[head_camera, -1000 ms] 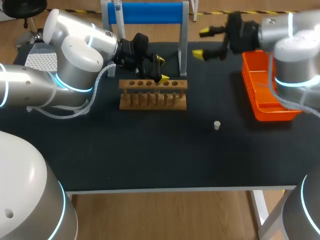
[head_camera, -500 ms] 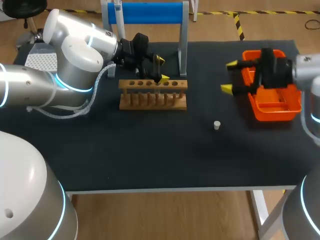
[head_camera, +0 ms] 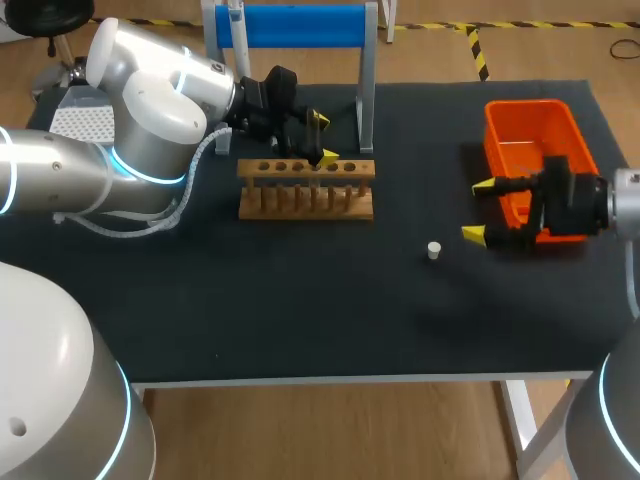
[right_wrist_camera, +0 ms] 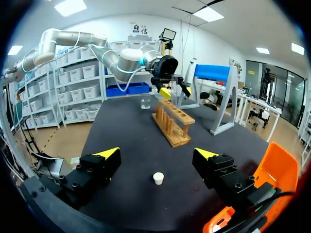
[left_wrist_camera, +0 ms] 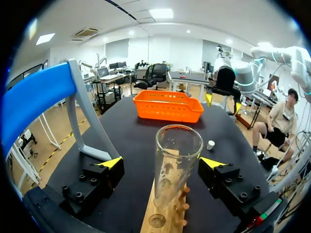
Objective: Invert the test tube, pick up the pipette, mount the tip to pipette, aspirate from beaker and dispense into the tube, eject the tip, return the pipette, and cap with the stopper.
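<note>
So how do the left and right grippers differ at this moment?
The left gripper is over the wooden rack, the right gripper by the orange basket. The left has the test tube standing untouched between its fingers; the right has only table, with the stopper ahead. Both are open.

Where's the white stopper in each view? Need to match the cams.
Head view: stopper on the table, right of middle, just left of the right pincer, not touching.
Left wrist view: stopper on the table beyond the glass tube, short of the orange basket.
Right wrist view: stopper just ahead of the right pincer, in line with the gap between its open fingers.
Shared landmark: wooden rack.
</note>
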Action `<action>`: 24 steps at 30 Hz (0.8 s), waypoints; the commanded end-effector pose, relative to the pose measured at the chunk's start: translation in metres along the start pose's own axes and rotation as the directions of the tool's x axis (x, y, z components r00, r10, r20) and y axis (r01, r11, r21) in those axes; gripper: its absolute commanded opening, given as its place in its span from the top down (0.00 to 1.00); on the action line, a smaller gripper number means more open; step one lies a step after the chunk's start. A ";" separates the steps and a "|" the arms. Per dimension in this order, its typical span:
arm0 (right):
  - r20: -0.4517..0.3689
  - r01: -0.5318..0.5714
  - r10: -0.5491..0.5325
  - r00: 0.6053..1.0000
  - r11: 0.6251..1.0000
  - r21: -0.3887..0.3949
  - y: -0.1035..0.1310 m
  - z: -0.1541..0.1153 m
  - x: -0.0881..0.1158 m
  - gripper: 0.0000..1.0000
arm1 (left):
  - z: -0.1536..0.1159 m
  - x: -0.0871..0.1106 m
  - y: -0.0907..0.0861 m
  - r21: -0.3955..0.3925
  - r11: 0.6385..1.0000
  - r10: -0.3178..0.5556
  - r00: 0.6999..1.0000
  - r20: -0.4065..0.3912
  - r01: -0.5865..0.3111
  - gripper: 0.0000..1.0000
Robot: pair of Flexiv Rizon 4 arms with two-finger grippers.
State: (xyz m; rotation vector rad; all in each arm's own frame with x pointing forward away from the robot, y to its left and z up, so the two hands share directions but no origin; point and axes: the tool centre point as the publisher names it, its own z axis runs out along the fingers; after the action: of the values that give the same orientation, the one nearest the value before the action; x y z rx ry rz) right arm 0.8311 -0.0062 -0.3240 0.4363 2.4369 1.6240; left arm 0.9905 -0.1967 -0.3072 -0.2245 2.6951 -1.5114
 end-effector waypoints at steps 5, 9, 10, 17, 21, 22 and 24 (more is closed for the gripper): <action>0.045 -0.011 0.011 0.999 1.000 0.018 -0.018 0.014 0.013 0.00 | 0.000 0.000 0.000 -0.001 1.000 -0.001 1.000 -0.001 0.001 0.00; 0.067 -0.021 0.017 0.998 0.999 0.046 -0.027 0.023 0.014 0.00 | 0.000 0.000 0.000 -0.001 1.000 -0.001 1.000 -0.001 0.001 0.00; 0.070 -0.022 0.018 0.997 0.998 0.050 -0.029 0.024 0.015 0.00 | 0.000 0.000 0.000 -0.001 1.000 -0.001 1.000 -0.001 0.001 0.00; 0.071 -0.035 0.029 0.997 0.995 0.093 -0.046 0.038 0.014 0.00 | 0.000 0.000 0.000 -0.001 1.000 -0.001 1.000 -0.001 0.001 0.00; 0.069 -0.048 0.040 0.997 0.992 0.118 -0.056 0.045 0.011 0.00 | 0.000 0.000 0.000 -0.001 1.000 -0.001 1.000 -0.001 0.001 0.00; 0.070 -0.049 0.041 0.997 0.992 0.120 -0.058 0.046 0.010 0.00 | 0.000 0.000 0.000 -0.001 1.000 -0.001 1.000 -0.001 0.001 0.00; 0.069 -0.050 0.042 0.997 0.991 0.127 -0.061 0.050 0.010 0.00 | 0.000 0.000 0.000 -0.001 1.000 -0.001 1.000 -0.001 0.001 0.00</action>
State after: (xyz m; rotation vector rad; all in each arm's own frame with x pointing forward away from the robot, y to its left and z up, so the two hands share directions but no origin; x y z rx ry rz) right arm 0.8221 0.0123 -0.3925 0.5615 2.4981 1.4555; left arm 0.9904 -0.1967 -0.3071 -0.2246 2.6951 -1.5111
